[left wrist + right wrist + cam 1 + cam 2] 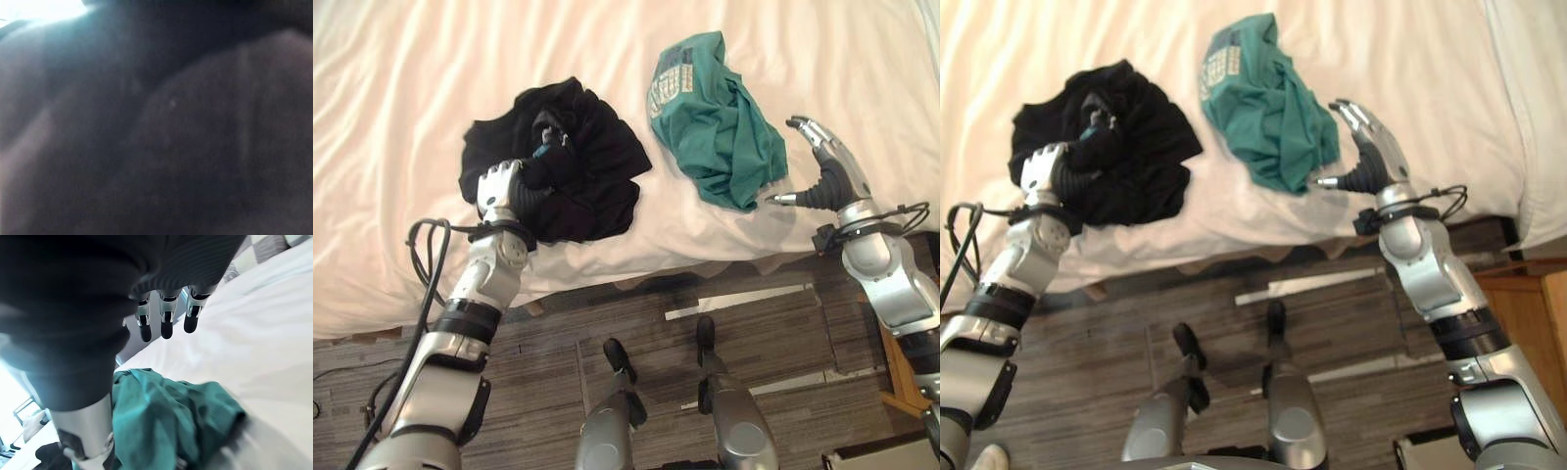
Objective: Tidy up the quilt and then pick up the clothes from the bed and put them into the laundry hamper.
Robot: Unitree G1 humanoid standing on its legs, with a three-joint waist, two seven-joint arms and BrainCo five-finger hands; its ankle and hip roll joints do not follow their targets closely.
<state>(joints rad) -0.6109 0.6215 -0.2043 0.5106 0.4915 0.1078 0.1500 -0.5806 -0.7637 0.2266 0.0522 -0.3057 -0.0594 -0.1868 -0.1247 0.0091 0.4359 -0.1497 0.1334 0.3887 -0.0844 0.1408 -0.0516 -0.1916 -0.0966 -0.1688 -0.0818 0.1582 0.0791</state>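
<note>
Left hand (501, 186) sunk into crumpled black garment (578, 157) on white quilt (411, 88), fingers closing on cloth. Right hand (827, 162) raised, fingers spread, beside rumpled teal shirt (715, 122), right of black garment.

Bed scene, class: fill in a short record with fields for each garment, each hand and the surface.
black garment: crumpled on the white quilt, near the bed's edge
teal garment: crumpled on the quilt, apart from the black one
left hand: buried in the black garment, fingers hidden
right hand: open, beside the teal garment, holding nothing
white quilt: spread over the bed
</note>
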